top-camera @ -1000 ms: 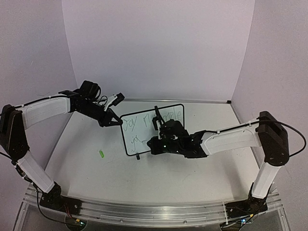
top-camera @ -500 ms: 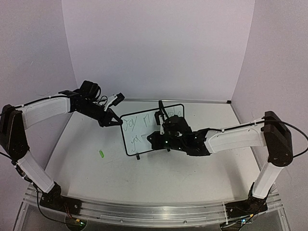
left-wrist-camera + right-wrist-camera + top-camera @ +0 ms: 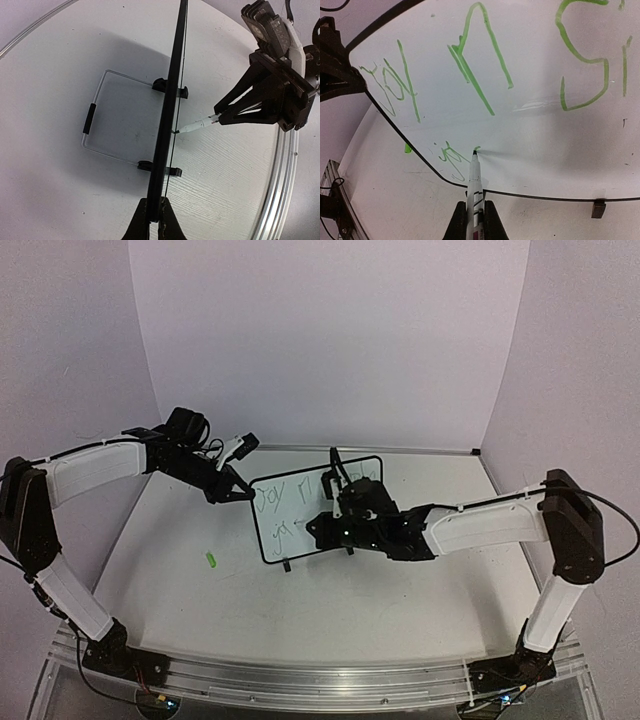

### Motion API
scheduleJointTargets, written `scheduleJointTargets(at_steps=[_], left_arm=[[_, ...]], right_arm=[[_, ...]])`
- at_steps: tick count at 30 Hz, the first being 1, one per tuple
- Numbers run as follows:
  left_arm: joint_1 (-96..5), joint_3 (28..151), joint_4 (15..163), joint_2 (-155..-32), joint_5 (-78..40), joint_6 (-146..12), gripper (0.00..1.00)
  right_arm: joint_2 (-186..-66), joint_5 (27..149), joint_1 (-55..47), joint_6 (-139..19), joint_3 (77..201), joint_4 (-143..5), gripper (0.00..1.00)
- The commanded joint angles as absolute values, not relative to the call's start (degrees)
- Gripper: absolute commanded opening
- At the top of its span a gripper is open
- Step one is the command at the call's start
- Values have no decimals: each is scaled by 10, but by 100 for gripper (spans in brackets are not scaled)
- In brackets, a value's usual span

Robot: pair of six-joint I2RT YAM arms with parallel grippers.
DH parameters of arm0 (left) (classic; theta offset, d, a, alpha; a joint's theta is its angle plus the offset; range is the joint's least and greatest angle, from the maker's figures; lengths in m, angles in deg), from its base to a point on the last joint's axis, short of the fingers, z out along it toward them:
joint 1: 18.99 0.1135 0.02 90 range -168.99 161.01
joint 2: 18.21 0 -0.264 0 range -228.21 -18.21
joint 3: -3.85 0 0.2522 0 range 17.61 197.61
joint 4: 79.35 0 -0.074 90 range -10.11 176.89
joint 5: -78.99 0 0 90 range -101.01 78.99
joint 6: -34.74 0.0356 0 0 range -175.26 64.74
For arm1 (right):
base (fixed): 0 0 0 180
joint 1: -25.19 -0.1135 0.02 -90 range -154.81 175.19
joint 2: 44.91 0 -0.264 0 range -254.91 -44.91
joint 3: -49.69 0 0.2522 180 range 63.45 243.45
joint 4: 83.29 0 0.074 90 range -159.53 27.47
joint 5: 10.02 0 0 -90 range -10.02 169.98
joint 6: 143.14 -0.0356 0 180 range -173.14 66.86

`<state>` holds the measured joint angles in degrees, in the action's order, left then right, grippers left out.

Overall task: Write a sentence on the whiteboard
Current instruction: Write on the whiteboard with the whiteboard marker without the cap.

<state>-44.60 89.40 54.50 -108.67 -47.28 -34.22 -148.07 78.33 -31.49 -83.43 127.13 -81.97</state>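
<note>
White table [image 3: 200, 590]: I see L jaws clamped on whiteboard [image 3: 540, 150] edge, 9 o'clock; R jaws grip marker [image 3: 475, 185], tip touching sentence [image 3: 470, 78] line 2.

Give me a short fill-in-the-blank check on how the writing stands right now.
1. The whiteboard, clamped at its edge by the left gripper, stands ____ on the table.
2. The right gripper holds a marker with its tip touching the ____ line of the sentence.
3. The sentence is written in ____ ink.

Missing words: upright; lower; green.
</note>
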Motion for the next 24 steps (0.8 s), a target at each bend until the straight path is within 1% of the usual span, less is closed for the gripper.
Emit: scheduleJointTargets(at_steps=[1, 13, 17, 24], left_arm=[[-452, 897, 519, -1107, -421, -317, 0], [-452, 897, 519, -1104, -420, -317, 0], [-452, 897, 519, -1105, -421, -318, 0], [-452, 897, 519, -1104, -422, -318, 0]], right_arm=[[-1503, 792, -309, -840, 1292, -805, 0], [-1539, 822, -309, -847, 1307, -797, 0], [-1513, 824, -309, -841, 1290, -815, 0], [-1440, 813, -309, -851, 1225, -878, 0]])
